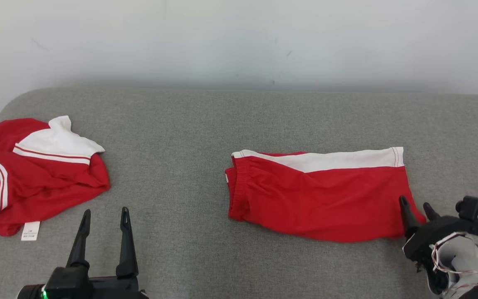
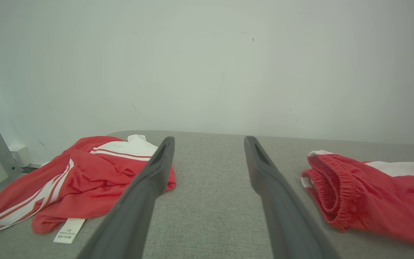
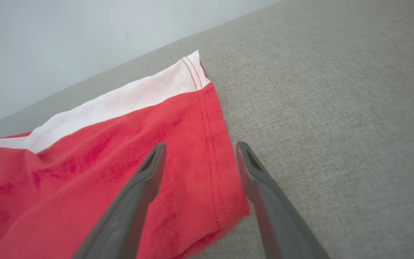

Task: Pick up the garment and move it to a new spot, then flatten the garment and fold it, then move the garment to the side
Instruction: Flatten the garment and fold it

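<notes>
A grey padded surface (image 1: pixel 181 124) is spread beneath both grippers. Folded red shorts (image 1: pixel 318 195) with a white band are laid flat on it. Their hem edge is seen between the parted fingers of the right gripper (image 1: pixel 414 202), by which nothing is clasped. A crumpled red shirt (image 1: pixel 35 174) is found just left of the left gripper (image 1: pixel 105 210), which is likewise spread wide and empty. The shirt's white label (image 1: pixel 30 231) is turned toward that gripper.

Plain test room: grey upholstered surface (image 1: pixel 189 124), bare white wall (image 1: pixel 239 37).
</notes>
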Controlling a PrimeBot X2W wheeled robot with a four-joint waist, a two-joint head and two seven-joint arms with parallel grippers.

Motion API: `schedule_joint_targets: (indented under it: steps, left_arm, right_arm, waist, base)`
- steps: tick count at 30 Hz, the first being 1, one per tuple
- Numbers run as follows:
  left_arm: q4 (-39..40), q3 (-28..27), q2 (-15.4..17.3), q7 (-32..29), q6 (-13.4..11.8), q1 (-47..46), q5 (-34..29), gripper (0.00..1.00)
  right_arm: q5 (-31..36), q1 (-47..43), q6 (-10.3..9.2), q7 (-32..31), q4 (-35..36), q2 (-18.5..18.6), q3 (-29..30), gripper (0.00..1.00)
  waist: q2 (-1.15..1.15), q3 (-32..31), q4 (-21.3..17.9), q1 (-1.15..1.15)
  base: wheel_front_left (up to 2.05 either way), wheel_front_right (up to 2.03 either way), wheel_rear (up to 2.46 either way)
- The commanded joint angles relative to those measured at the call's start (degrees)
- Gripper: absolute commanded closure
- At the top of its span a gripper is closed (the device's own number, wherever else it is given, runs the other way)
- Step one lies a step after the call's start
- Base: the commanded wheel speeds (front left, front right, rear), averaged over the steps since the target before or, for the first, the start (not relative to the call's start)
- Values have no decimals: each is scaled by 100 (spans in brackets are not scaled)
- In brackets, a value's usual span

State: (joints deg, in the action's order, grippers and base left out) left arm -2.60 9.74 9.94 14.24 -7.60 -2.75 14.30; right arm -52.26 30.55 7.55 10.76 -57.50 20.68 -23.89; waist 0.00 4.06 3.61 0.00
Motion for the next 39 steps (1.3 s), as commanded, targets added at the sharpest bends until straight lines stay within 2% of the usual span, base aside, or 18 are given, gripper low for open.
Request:
schedule_joint_targets:
  steps: [1, 7, 13, 14, 15, 20, 25, 30, 34, 39]
  left_arm:
    - [27, 14, 15, -10, -24, 31, 44, 0]
    - [-45, 61, -8, -3, 15, -80, 76, 0]
    - [-78, 30, -14, 43, -12, -58, 105, 0]
    - [-63, 39, -24, 42, -29, -50, 94, 0]
    - [-52, 39, -26, 46, -45, -44, 92, 0]
    - [-83, 43, -10, 48, -32, -69, 119, 0]
    - [-81, 50, 3, 55, -61, -68, 101, 0]
    - [-95, 69, 12, 52, -77, -27, 123, 0]
    - [-116, 80, -23, 64, -90, 24, 129, 0]
    - [-156, 150, -31, 68, -57, 0, 147, 0]
  right_arm:
    - [37, 25, -13, -63, -62, 3, 6, 0]
    - [41, 198, -13, -519, -552, -106, -7, 0]
    - [-198, -60, -13, -678, -440, -360, -31, 0]
    - [-228, -107, -12, -683, -365, -412, -51, 60]
    - [-277, -129, -11, -631, -296, -437, -43, 100]
    - [-273, -178, -6, -420, -261, -264, -35, 100]
    - [77, 2, -14, 72, -608, 319, 7, 100]
    - [152, 174, -13, 230, -799, 541, 124, 100]
    - [201, 278, -13, 245, -680, 565, 72, 100]
    - [409, 367, -13, 290, -315, 369, -168, 100]
  waist:
    - [0, 24, 5, 0]
    - [0, 71, 124, 0]
    - [0, 110, 144, 0]
    - [0, 115, 148, 0]
    - [0, 121, 148, 0]
    - [0, 130, 134, 0]
    - [0, 112, 102, 0]
    - [0, 98, 45, 0]
    - [0, 71, -37, 0]
    - [0, 1, -49, 0]
  base:
    - [0, 0, 0]
    - [0, 0, 0]
    - [0, 0, 0]
    - [0, 0, 0]
    - [0, 0, 0]
    - [0, 0, 0]
    - [0, 0, 0]
    - [0, 0, 0]
    - [0, 0, 0]
    - [0, 0, 0]
